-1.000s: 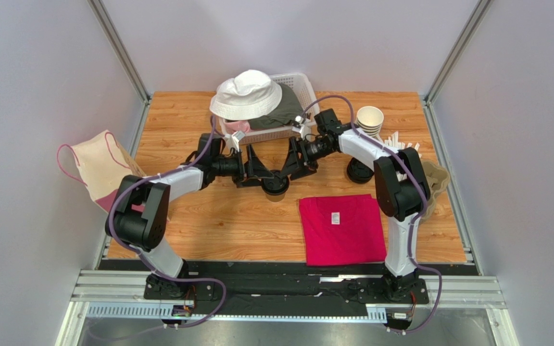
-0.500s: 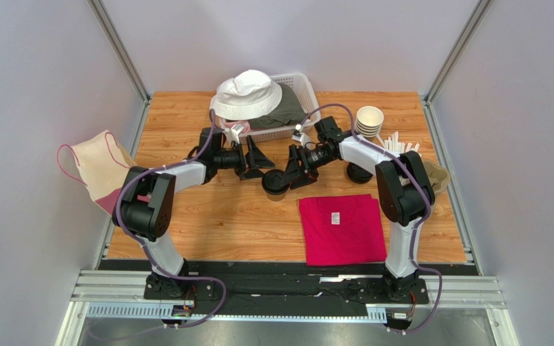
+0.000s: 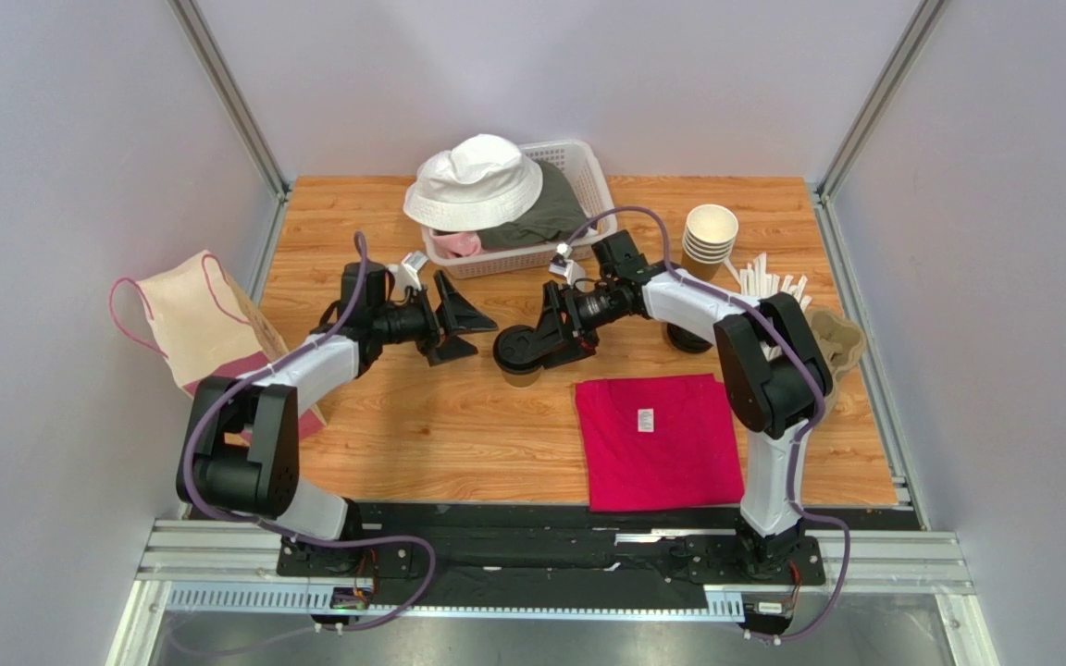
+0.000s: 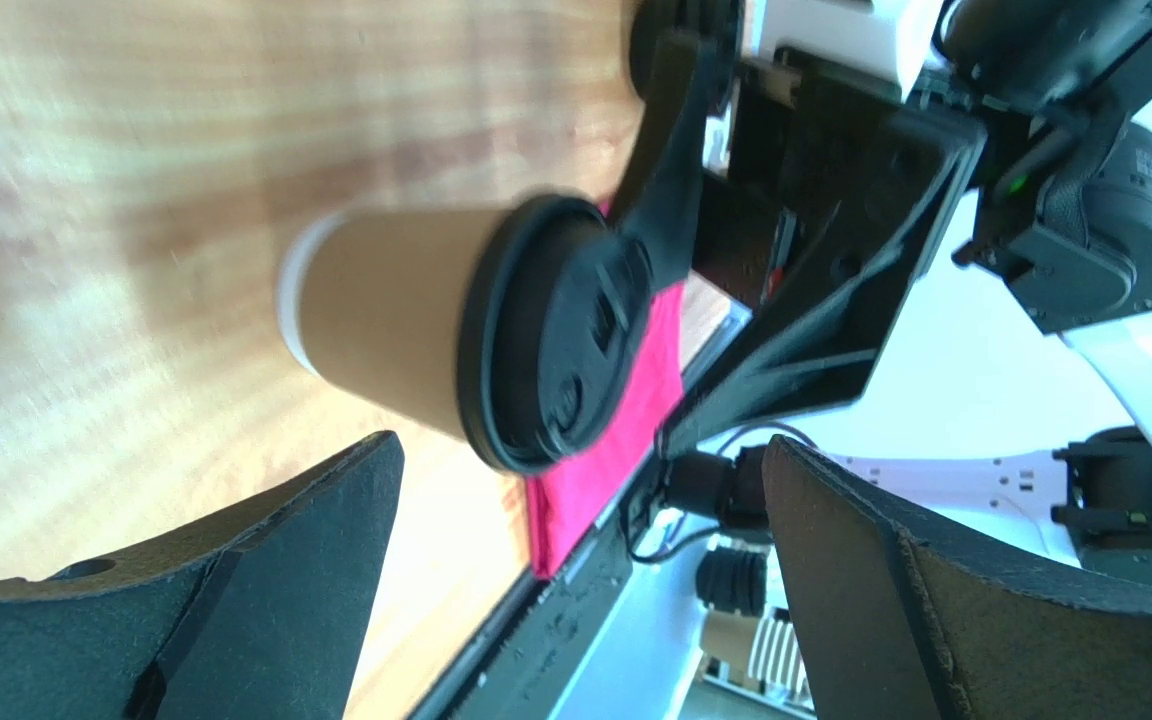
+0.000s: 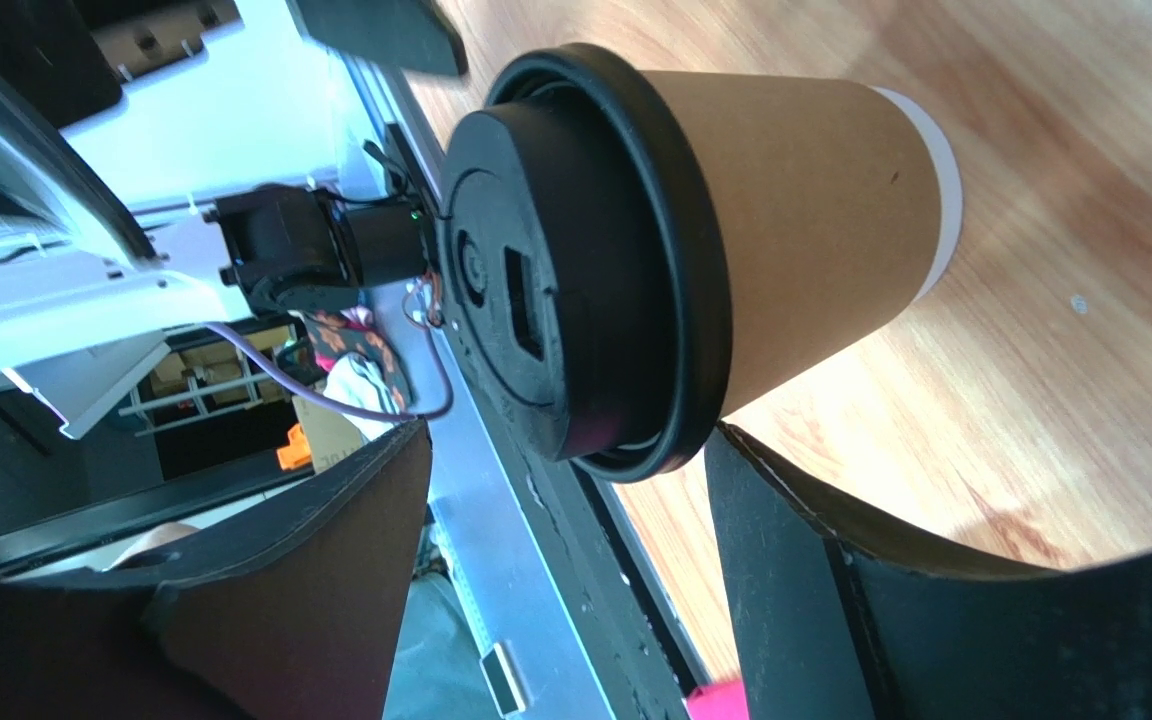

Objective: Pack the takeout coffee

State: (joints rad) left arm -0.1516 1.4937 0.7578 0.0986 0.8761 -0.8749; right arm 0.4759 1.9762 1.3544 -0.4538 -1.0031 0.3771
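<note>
On table (image 3: 414,416), takeout coffee (image 3: 519,348) upright, axis vertical

I can read no text; the small white tag (image 3: 646,418) on the folded magenta cloth shirt (image 3: 664,451) is illegible.

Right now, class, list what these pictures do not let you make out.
- What is inside the coffee cup: its black lid covers it in every view.
- Whether the right claw grips the cup: the fingers flank it in the right wrist view with contact unclear, and it is too small in the top view.
- Most contents of the white basket: in the top view, a white bucket hat lies over them.
</note>
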